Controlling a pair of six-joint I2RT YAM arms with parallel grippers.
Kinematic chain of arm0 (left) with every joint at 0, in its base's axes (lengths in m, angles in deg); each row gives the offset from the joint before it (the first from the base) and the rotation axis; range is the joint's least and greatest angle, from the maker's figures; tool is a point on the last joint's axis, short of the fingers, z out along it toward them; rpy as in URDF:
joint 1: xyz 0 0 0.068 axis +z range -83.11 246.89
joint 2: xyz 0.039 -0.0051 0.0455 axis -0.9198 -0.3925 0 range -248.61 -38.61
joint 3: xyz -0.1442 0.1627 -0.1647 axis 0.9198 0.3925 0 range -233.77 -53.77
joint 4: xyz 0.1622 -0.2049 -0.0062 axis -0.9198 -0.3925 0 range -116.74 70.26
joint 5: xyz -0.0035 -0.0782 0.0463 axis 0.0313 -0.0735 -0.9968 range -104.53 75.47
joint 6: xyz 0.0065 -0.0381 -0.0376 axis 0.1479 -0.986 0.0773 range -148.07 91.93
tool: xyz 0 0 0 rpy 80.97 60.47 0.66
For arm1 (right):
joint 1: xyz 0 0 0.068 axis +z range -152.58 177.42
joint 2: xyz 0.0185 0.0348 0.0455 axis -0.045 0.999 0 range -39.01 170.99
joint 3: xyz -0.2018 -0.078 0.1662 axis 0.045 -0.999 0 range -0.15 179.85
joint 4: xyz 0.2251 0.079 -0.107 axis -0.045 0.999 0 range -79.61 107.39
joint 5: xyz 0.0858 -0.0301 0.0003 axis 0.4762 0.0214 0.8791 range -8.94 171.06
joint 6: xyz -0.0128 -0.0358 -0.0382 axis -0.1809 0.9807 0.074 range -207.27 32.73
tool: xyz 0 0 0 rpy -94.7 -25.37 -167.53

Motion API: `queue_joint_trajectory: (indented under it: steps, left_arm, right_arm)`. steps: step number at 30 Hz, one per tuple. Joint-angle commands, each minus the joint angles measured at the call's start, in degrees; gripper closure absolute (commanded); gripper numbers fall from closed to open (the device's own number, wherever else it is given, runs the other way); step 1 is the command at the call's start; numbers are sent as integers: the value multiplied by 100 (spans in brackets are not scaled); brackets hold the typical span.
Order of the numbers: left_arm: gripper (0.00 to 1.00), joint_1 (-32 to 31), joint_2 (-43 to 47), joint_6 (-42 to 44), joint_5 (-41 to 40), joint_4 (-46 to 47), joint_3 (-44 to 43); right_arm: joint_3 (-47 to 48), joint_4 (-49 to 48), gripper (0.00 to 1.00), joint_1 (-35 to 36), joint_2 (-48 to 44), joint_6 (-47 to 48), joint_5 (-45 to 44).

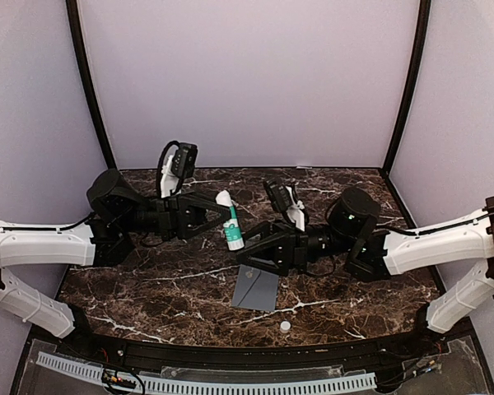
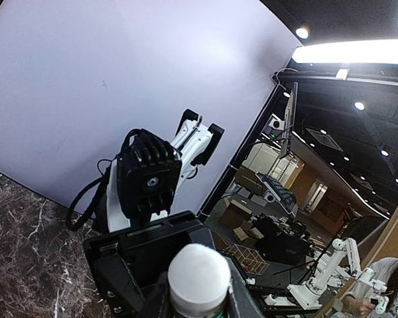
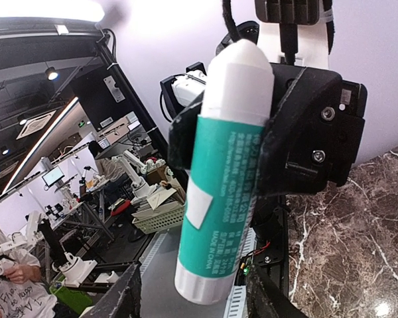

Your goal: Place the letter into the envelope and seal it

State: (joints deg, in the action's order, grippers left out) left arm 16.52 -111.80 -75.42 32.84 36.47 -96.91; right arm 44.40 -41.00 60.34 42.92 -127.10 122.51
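My left gripper (image 1: 223, 216) is shut on a teal glue stick (image 1: 230, 222) with white ends and holds it upright above the table. The stick's white end (image 2: 199, 270) shows between my left fingers. My right gripper (image 3: 198, 298) is open, its two fingers on either side of the stick's lower end (image 3: 205, 285) with a gap on each side. The slate-grey envelope (image 1: 256, 288) lies flat on the table below my right gripper (image 1: 249, 247), and the arm covers its far edge. The letter is out of view.
A small white cap (image 1: 285, 327) lies on the dark marble table (image 1: 148, 288) near the front edge. The two arms meet over the middle of the table. Pale walls close in the back and sides.
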Motion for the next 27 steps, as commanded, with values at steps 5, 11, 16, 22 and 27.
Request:
queue_joint_trajectory:
  steps: [5,11,16,22,27]
  left_arm:
    - [100,7,24,-81,120,365,61]
    - [100,-8,37,-90,132,414,68]
    - [100,-25,34,-81,119,425,81]
    - [100,-37,33,-62,118,386,86]
    - [100,-43,57,4,107,272,102]
  right_arm:
    - [189,-553,59,70,125,-160,166]
    - [246,-633,61,64,180,-204,170]
    - [249,-667,72,71,210,-238,159]
    - [240,-697,83,52,242,-344,69]
    - [206,-718,87,-20,247,-524,-41]
